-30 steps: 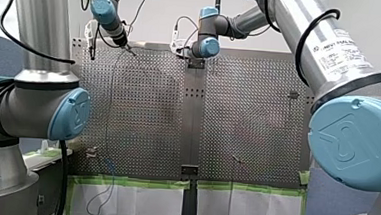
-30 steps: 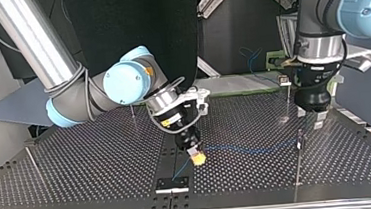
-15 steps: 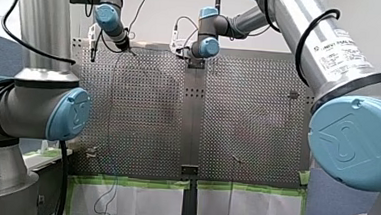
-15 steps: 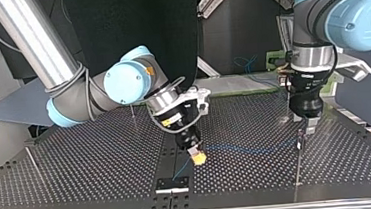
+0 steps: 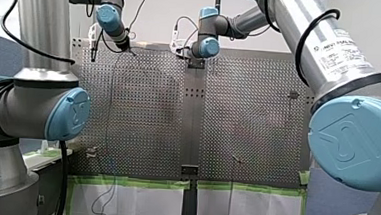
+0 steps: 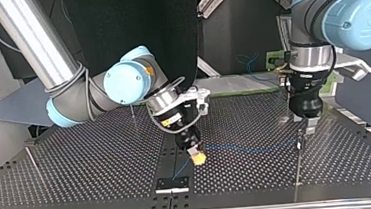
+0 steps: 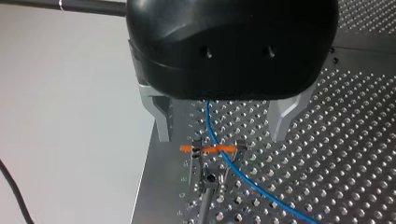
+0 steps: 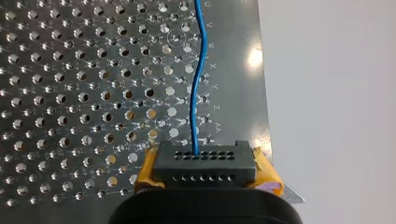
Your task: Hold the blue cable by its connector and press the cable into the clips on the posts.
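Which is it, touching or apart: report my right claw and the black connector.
Touching. The right wrist view shows the black connector clamped between the right claw's yellow pads, with no gap either side.

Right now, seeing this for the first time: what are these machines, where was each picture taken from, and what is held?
These are two robot arms over a perforated table. One picture looks from behind the arms, one faces them across the table, two come from wrist cameras. My right gripper, with yellow pads, is shut on a black connector. A blue cable runs from it across a clip atop a thin post. My left gripper hangs open above that clip, the cable between its metal fingers.
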